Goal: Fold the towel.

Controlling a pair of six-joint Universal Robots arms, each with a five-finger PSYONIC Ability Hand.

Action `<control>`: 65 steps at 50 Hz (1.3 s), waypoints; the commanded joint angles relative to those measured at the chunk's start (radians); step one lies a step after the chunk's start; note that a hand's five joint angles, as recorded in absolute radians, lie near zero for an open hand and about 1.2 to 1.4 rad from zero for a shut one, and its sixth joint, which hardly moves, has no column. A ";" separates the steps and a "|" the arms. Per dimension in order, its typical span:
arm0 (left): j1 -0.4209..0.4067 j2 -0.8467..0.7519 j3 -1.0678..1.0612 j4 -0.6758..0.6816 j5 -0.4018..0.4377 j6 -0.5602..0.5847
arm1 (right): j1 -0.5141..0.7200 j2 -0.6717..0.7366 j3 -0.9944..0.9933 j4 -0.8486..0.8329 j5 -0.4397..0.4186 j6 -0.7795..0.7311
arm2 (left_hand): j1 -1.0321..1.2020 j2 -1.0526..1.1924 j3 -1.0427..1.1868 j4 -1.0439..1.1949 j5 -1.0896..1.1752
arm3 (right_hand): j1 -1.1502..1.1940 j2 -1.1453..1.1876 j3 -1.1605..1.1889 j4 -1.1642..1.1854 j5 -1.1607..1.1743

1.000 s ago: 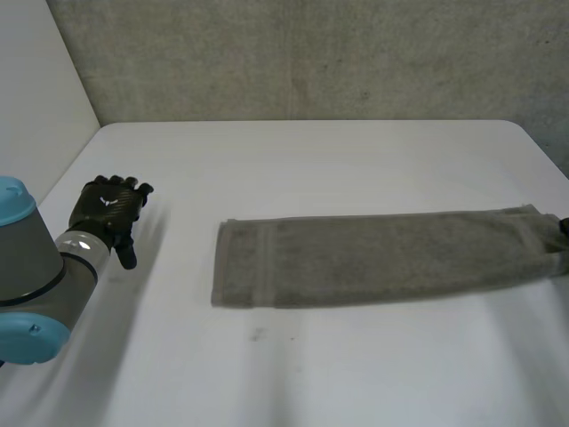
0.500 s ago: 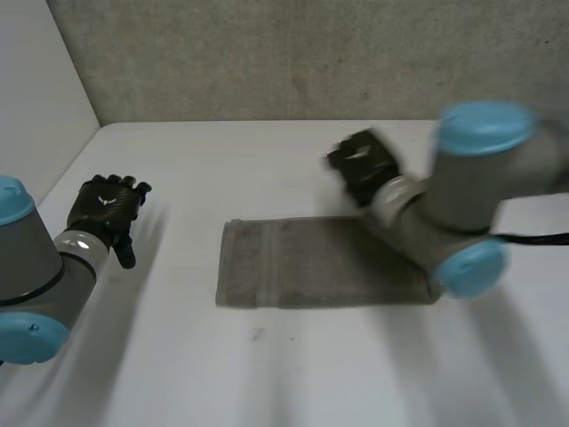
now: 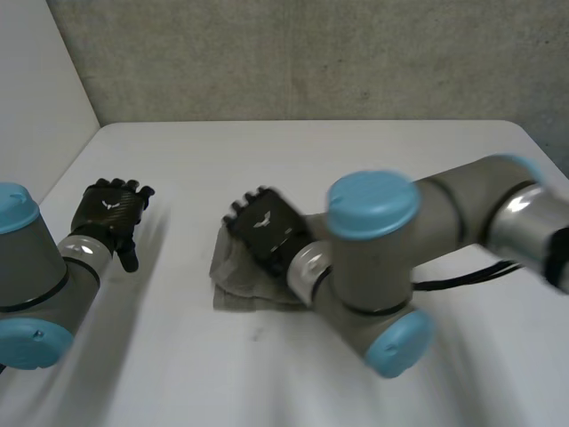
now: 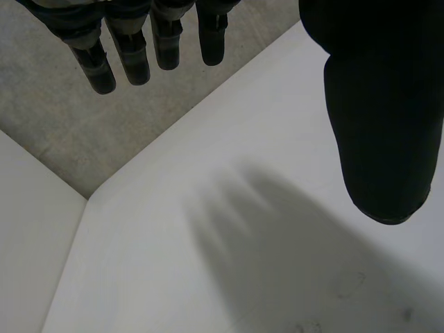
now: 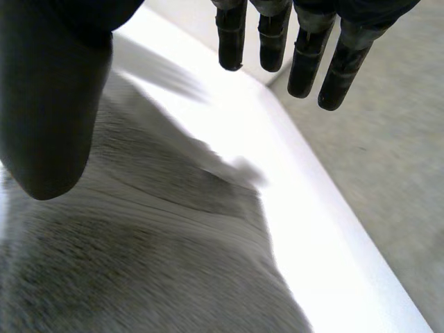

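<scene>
Right hand [image 3: 267, 233] has swung left, straight fingers [image 5: 232, 35] hovering above the towel [image 3: 236, 286].

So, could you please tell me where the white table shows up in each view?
Head view: the table spans the picture, under the towel and both arms.
Left wrist view: the table lies beneath the left robot hand, running to a corner.
Right wrist view: the table is a bright strip beside the towel, beneath the right robot hand.
Shared landmark: the grey wall along the table's far edge.
</scene>
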 commanded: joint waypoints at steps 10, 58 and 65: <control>-0.062 0.007 0.005 0.000 0.001 0.006 | -0.377 -0.264 0.488 -0.037 -0.144 0.184 | 0.000 0.010 0.006 0.007 -0.025 | -0.063 -0.080 -0.070 -0.085 -0.061; -0.144 0.116 0.088 -0.038 -0.008 -0.138 | -0.049 -0.097 0.132 -0.011 -0.157 -0.009 | 0.007 0.016 0.013 0.014 -0.018 | -0.063 -0.080 -0.070 -0.085 -0.061; -0.228 0.064 0.152 -0.057 -0.011 -0.152 | -0.162 -0.244 0.249 -0.073 -0.196 0.384 | 0.018 0.028 0.025 0.026 -0.007 | -0.063 -0.080 -0.070 -0.085 -0.061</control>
